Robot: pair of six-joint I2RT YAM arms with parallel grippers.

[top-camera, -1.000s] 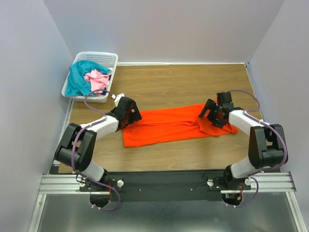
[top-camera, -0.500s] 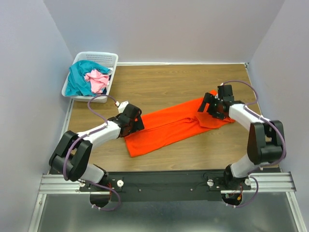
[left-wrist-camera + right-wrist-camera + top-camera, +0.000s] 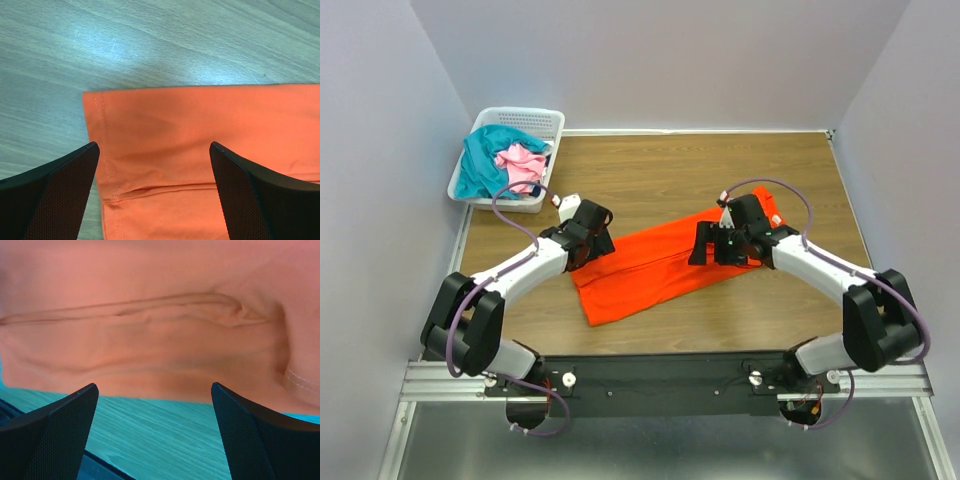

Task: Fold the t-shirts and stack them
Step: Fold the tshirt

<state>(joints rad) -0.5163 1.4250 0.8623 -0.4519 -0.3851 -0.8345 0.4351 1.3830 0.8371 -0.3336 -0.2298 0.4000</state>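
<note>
The orange t-shirt [image 3: 650, 265] lies flat on the table, folded into a long strip that runs diagonally from near left to far right. My left gripper [image 3: 597, 242] hovers open over its far left corner. In the left wrist view the stitched hem corner of the orange t-shirt [image 3: 190, 130] lies between the open left gripper [image 3: 155, 192]. My right gripper [image 3: 706, 246] is open above the strip's right half. In the right wrist view the orange t-shirt [image 3: 150, 340] fills the top, and the right gripper [image 3: 155, 435] has bare wood between its fingers. Neither gripper holds anything.
A white slatted basket [image 3: 538, 116] stands at the far left corner of the table, holding a teal t-shirt [image 3: 483, 162] and a pink t-shirt [image 3: 522, 160]. Grey walls close in the table on three sides.
The orange t-shirt has swung from lying crosswise to diagonal. My right gripper has moved left from the shirt's right end to its right half. The left gripper has shifted only slightly.
</note>
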